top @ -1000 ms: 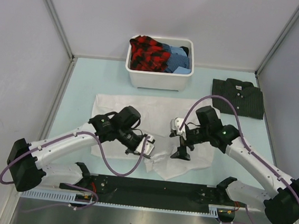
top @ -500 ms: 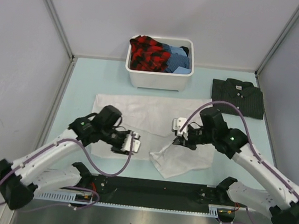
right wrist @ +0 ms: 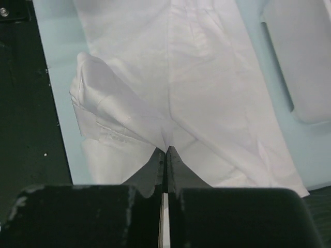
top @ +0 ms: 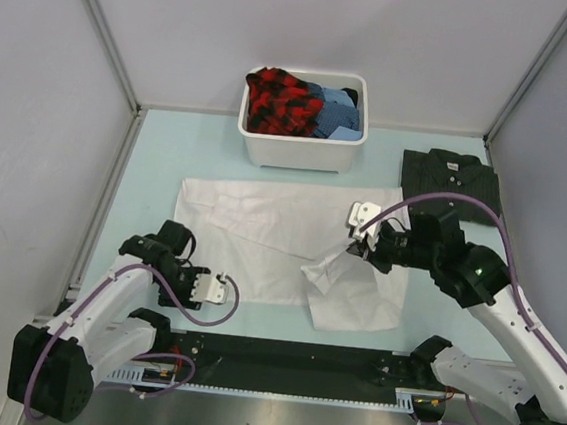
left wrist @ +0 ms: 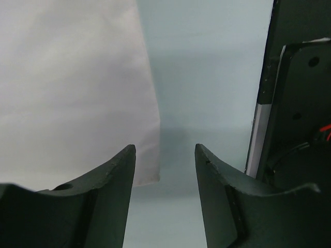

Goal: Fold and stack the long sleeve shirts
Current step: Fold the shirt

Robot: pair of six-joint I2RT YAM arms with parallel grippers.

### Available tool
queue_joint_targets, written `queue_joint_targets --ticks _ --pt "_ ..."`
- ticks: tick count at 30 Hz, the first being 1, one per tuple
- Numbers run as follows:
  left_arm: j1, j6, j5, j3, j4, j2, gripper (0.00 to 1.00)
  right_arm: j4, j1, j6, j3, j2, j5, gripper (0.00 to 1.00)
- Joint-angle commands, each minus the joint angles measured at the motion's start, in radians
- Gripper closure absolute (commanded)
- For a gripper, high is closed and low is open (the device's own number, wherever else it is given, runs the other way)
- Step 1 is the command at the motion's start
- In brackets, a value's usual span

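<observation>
The white long sleeve shirt (top: 252,225) lies spread across the middle of the table. My right gripper (top: 354,251) is shut on a pinched fold of it (right wrist: 166,150), and the near right part hangs bunched below the jaws (right wrist: 103,108). My left gripper (top: 222,289) is open and empty, low over the shirt's near left corner (left wrist: 150,170); in the left wrist view its fingertips (left wrist: 165,152) frame that corner and the table beside it. The dark striped long sleeve shirt (top: 452,186) lies folded at the back right.
A white tub (top: 299,152) at the back centre holds red plaid and blue clothes; its rounded wall (right wrist: 302,67) shows in the right wrist view. The black base rail (top: 289,359) runs along the near edge (left wrist: 300,103). Grey walls enclose three sides.
My left gripper has opened, let go of the white shirt and drawn back to the near left. My right gripper has shut on the shirt and lifted its fold toward the back right.
</observation>
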Motion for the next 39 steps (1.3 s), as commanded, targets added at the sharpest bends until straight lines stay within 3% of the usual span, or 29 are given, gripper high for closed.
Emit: queue_joint_targets --ticks 1,6,11,19,24,31,39 --pt "0.010 0.096 -0.073 -0.032 0.019 0.019 0.45 0.016 -0.025 0.001 0.116 0.027 0.068 1.00" --pt "0.008 0.091 -0.118 -0.079 0.103 0.018 0.57 0.021 -0.051 -0.006 0.234 0.067 0.075 1.00" --pt "0.010 0.057 -0.103 -0.078 0.113 0.015 0.85 0.044 -0.057 -0.044 0.365 0.114 0.121 1.00" --pt "0.028 0.014 -0.054 -0.047 0.128 0.027 1.00 0.056 -0.066 -0.107 0.463 0.182 0.089 1.00" --pt "0.106 0.010 0.034 0.065 0.083 0.059 1.00 0.093 -0.113 -0.134 0.472 0.195 0.083 1.00" --pt "0.252 -0.042 0.126 0.262 0.068 0.248 1.00 0.165 -0.230 -0.159 0.500 0.248 -0.007 1.00" --pt "0.296 -0.124 0.157 0.414 0.120 0.441 1.00 0.323 -0.311 -0.214 0.557 0.398 -0.089 1.00"
